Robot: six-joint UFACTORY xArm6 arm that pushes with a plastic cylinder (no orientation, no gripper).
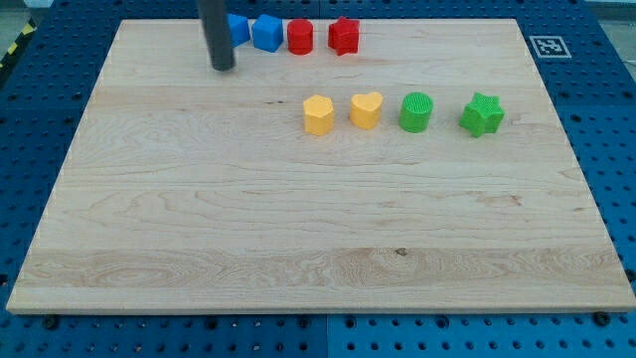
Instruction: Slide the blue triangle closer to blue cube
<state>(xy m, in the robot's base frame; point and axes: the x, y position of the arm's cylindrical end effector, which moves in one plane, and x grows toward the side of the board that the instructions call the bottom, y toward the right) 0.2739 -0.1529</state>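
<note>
The blue triangle [238,28] sits near the view's top edge of the wooden board [199,229], partly hidden behind my rod. The blue cube [266,33] stands just to its right, close beside it or touching; I cannot tell which. My tip [223,66] rests on the board just below and left of the blue triangle.
A red cylinder [300,37] and a red star [344,36] continue the top row to the right. In a lower row stand a yellow hexagon [318,114], a yellow heart [366,109], a green cylinder [416,112] and a green star [482,114].
</note>
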